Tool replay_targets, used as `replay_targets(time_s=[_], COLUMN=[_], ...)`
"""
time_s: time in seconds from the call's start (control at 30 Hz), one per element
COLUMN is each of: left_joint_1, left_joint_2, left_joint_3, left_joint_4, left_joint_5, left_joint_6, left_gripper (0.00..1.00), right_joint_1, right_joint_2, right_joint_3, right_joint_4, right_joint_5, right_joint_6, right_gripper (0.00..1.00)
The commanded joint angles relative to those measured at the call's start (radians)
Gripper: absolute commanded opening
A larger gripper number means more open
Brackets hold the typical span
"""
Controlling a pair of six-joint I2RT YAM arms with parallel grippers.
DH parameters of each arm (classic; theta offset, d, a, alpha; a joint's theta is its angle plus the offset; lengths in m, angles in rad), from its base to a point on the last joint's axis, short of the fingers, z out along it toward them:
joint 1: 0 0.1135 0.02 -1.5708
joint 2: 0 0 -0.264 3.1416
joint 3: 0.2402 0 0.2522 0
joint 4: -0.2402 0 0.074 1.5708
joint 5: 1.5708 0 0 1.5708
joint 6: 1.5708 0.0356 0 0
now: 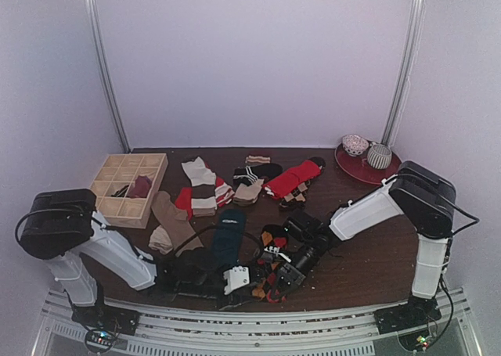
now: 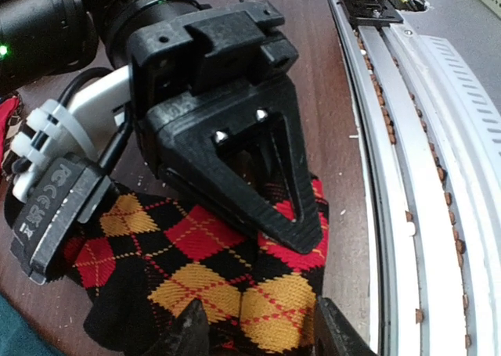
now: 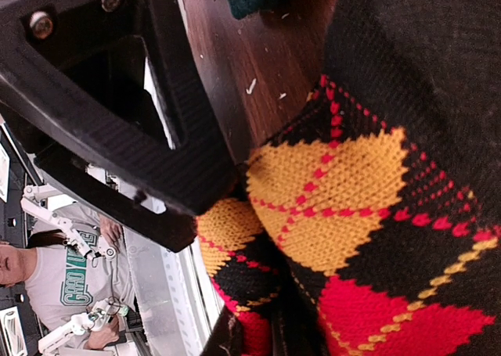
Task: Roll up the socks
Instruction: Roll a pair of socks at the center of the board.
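Right gripper (image 3: 210,282) pinches argyle sock (image 2: 203,282); left gripper (image 2: 258,334) spread astride it. Thin pinch could slip, unravelling roll.

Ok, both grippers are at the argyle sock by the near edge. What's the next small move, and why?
Probably close the left gripper on the argyle sock. Its fingers stand apart on either side of the fabric, while the right gripper is shut on the sock just beyond. A second hold would likely let the roll start without the sock sliding.
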Motion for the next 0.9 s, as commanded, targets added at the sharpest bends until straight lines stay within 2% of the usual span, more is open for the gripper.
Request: replay_targets(time_s=[0.0,0.27,0.4,0.43,0.53,0.57,0.6,0.73,0.87], left_joint_1=[-0.011,-0.02,-0.02,-0.021,-0.02,-0.02,-0.02,-0.011,0.014], left_joint_2=[0.046,0.13,0.148,0.145,0.136,0.138,0.142,0.165,0.178], left_joint_3=[0.031,0.121,0.152,0.146,0.126,0.122,0.118,0.071,0.02], left_joint_4=[0.011,-0.088,-0.159,-0.161,-0.194,-0.215,-0.234,-0.249,-0.214], left_joint_5=[0.064,0.03,0.022,0.021,0.0,-0.008,-0.011,0.051,0.143], left_joint_6=[-0.015,-0.035,-0.077,-0.091,-0.157,-0.187,-0.218,-0.342,-0.444], left_gripper=[0.45,0.42,0.06,0.0,0.0,0.0,0.0,0.0,0.0], right_joint_1=[-0.004,-0.006,-0.006,-0.007,-0.007,-0.007,-0.008,-0.01,0.029], right_joint_2=[0.071,0.056,0.04,0.034,0.003,-0.017,-0.044,-0.271,-0.555], right_joint_3=[-0.043,-0.049,-0.064,-0.071,-0.096,-0.107,-0.122,-0.25,-0.482], right_joint_4=[-0.162,-0.149,-0.118,-0.102,-0.046,-0.018,0.02,0.346,0.69], right_joint_5=[0.172,0.175,0.177,0.18,0.201,0.211,0.222,0.311,0.494], right_joint_6=[-0.007,0.001,0.02,0.027,0.04,0.05,0.057,0.111,0.008], right_gripper=[0.09,0.1,0.11,0.13,0.22,0.32,0.37,0.42,0.5])
